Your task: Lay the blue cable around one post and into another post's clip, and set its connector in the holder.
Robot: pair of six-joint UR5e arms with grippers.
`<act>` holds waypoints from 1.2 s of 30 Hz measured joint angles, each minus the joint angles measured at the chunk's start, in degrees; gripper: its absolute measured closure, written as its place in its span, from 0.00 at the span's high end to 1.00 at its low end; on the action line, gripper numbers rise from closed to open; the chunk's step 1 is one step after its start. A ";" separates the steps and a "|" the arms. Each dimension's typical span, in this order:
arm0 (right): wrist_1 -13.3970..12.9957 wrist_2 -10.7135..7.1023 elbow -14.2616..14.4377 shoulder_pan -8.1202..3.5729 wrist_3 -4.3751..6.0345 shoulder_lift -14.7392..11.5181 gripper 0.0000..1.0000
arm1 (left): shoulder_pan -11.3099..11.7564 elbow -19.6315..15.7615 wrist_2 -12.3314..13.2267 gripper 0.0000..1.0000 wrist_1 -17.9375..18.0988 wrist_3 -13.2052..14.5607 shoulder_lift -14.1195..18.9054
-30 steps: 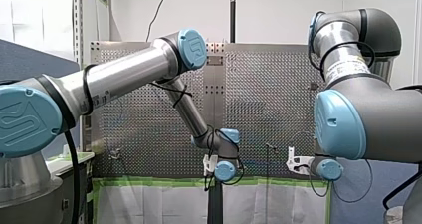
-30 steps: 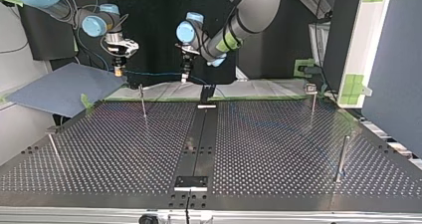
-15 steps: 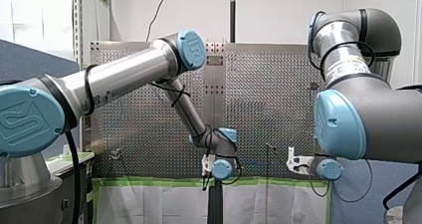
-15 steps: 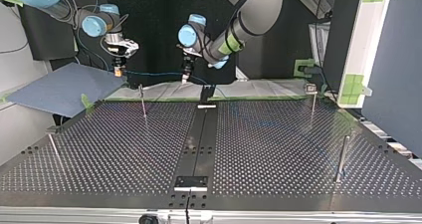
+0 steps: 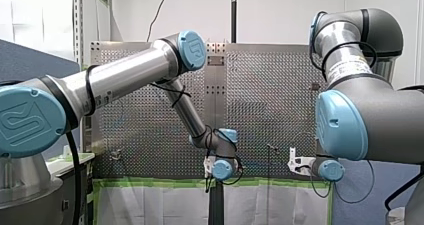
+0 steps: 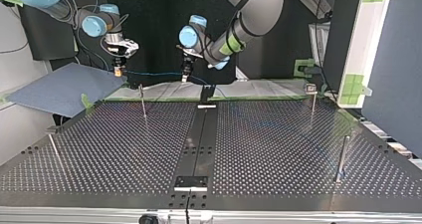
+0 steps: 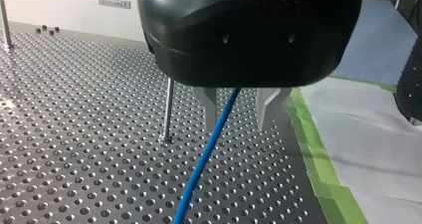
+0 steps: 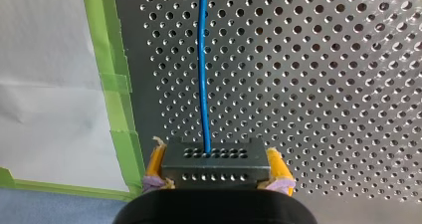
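A blue cable [image 6: 152, 73] hangs stretched between my two grippers beyond the board's far edge in the top view. My right gripper [image 8: 215, 154] has its yellow pads [image 8: 155, 160] shut on the dark connector block [image 8: 214, 168], and the cable [image 8: 203, 64] runs straight ahead out of it. My left gripper [image 7: 237, 128] stands open over the board with the cable [image 7: 209, 149] passing between its white fingers, close to one of them. In the top view my left gripper [image 6: 185, 74] is near the black holder [image 6: 207, 92], and my right gripper [image 6: 118, 67] is further left.
Thin posts stand on the perforated board [image 6: 273, 149]: one [image 6: 143, 102] near the right gripper, one with a clip [image 6: 312, 99] at far right, others [image 6: 341, 157] [image 6: 53, 149] nearer. A post [image 7: 168, 109] rises beside my left gripper. Green tape [image 8: 117, 84] edges the board.
My left arm's wrist has shifted slightly toward the top view's right, its gripper staying at the cable. The right arm and the connector have not moved.
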 joint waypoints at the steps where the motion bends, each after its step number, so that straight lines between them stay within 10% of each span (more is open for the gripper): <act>1: 0.00 0.00 0.00 0.00 0.00 0.00 0.27 | 0.01 0.00 0.11 0.13 0.00 -0.16 0.00; 17: 0.17 0.09 -0.05 -0.04 -0.03 -0.03 0.27 | 0.10 0.00 2.77 0.00 -0.16 -0.72 0.00; 25: 0.18 0.18 -0.19 -0.19 0.02 -0.02 0.27 | 0.22 -0.01 3.86 0.43 -0.23 -0.68 0.00; 36: 0.13 1.79 -0.42 -0.45 0.33 0.00 0.27 | 0.41 0.00 3.87 0.45 -0.20 -0.64 0.00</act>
